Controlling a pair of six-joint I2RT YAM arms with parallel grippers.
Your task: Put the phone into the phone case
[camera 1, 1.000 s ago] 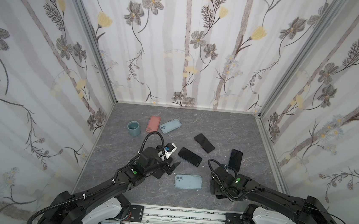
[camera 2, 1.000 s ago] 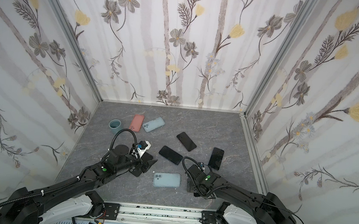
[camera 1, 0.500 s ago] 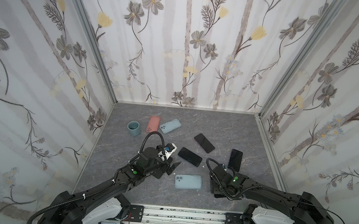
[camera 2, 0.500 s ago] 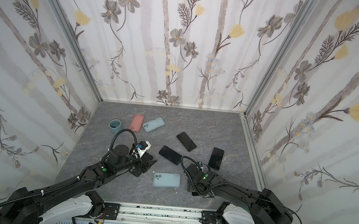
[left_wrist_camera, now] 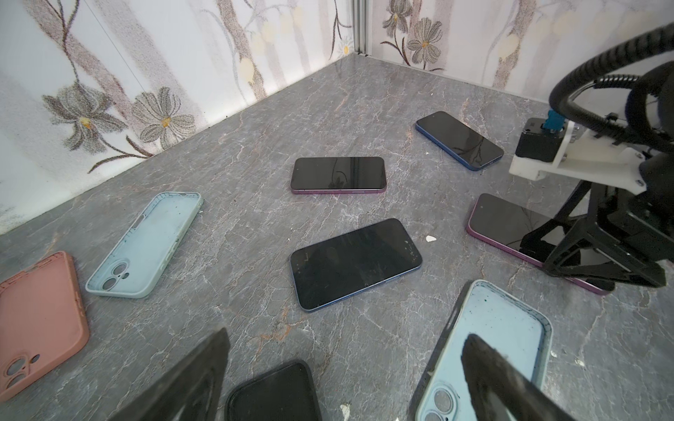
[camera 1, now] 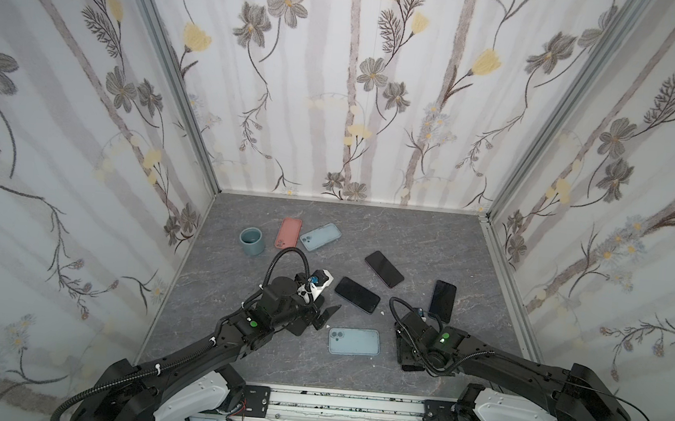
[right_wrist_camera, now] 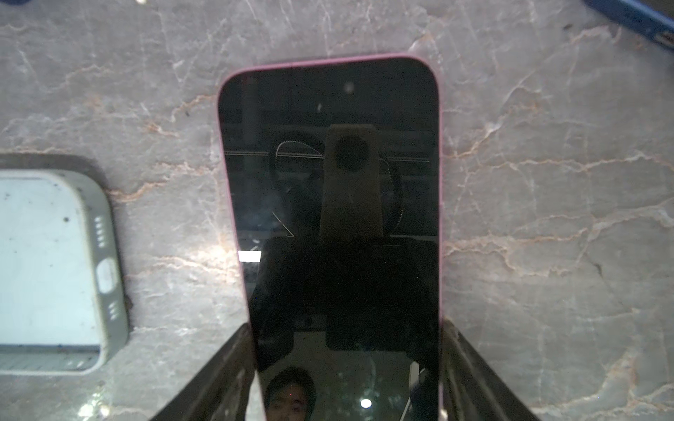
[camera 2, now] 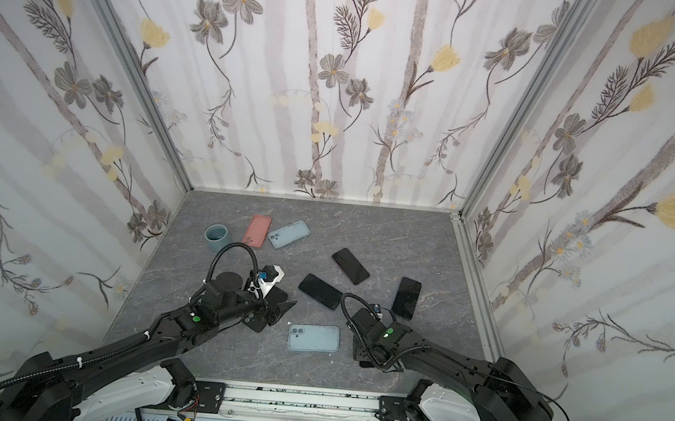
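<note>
The phone [right_wrist_camera: 328,182], a dark screen with a pink-purple rim, lies flat on the grey floor. My right gripper [right_wrist_camera: 346,328] is shut on it, one finger against each long edge. In both top views the right gripper [camera 1: 409,353] [camera 2: 365,349] covers that phone. A light blue phone case [camera 1: 353,341] [camera 2: 313,337] lies open side up just left of it. My left gripper [left_wrist_camera: 346,339] is open and empty, well above the floor, one finger above that case [left_wrist_camera: 492,346]. In the top views it [camera 1: 324,316] sits left of the case.
A black case [left_wrist_camera: 273,393] lies under my left gripper. Three more dark phones [camera 1: 357,294] [camera 1: 384,268] [camera 1: 442,300] lie mid-floor. A pink case [camera 1: 288,233], another light blue case [camera 1: 321,236] and a blue-grey cup [camera 1: 252,240] sit at the back left. Walls enclose three sides.
My right gripper's jaws have narrowed onto the phone's long edges, and its wrist shifted slightly. The left arm has not moved.
</note>
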